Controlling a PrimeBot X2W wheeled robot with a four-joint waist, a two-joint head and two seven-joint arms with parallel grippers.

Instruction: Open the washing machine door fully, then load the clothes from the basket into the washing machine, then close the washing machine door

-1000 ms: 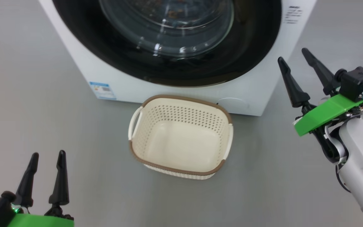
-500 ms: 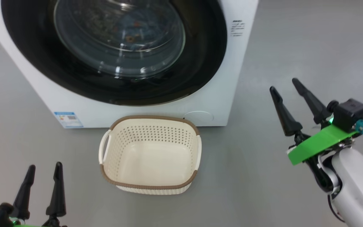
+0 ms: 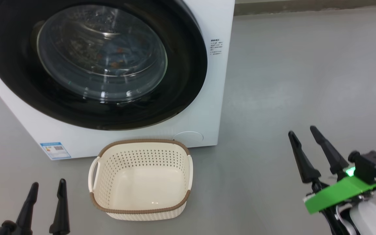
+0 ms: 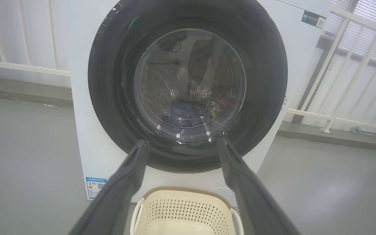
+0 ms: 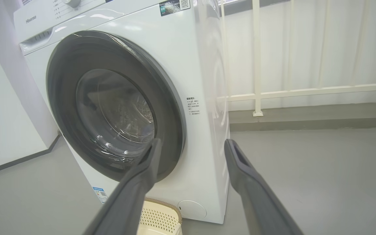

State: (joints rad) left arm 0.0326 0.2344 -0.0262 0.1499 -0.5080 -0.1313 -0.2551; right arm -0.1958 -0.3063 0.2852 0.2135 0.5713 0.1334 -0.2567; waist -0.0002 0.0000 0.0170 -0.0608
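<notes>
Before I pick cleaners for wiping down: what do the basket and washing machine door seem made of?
The basket: matte cream moulded plastic, judging by its regular holes; braided brown rim, material unclear. The washing machine door: glossy black rim, probably plastic, around a clear glass-like window with sharp highlights.

left tool (image 3: 47, 186): low, fingers parted, empty | right tool (image 3: 303, 133): raised higher, fingers parted, empty
</notes>
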